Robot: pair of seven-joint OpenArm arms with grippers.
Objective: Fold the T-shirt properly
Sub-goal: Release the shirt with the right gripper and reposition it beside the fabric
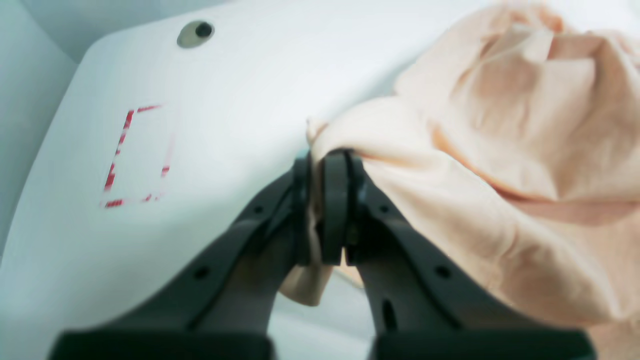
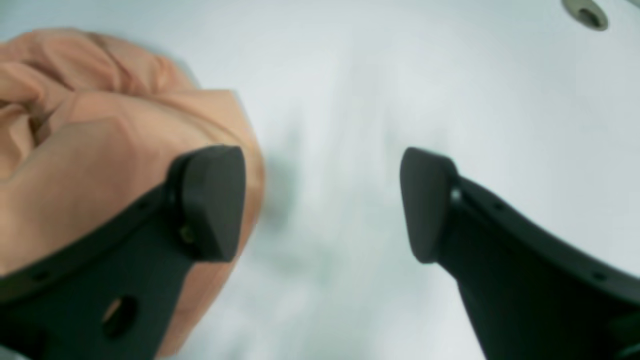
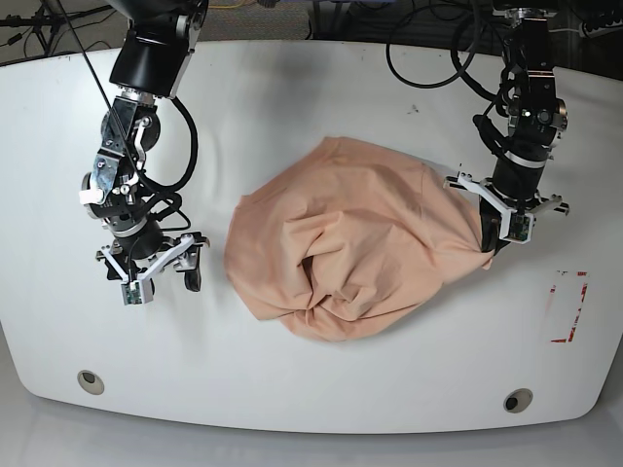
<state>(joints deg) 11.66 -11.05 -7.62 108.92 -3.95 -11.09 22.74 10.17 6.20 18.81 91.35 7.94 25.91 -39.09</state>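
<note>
Smooth white table (image 3: 321, 389), soft wrinkled peach T-shirt (image 3: 350, 243) bunched centrally

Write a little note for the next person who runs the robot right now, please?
Left gripper: shut on an edge of the T-shirt, at the shirt's side nearest the red-marked rectangle.
Right gripper: open, holding nothing, just beside the shirt's other side.
The shirt lies crumpled in a heap mid-table.
Done: one edge gripped.
Left: grab the other side, spread it flat, then do all the folds.
</note>
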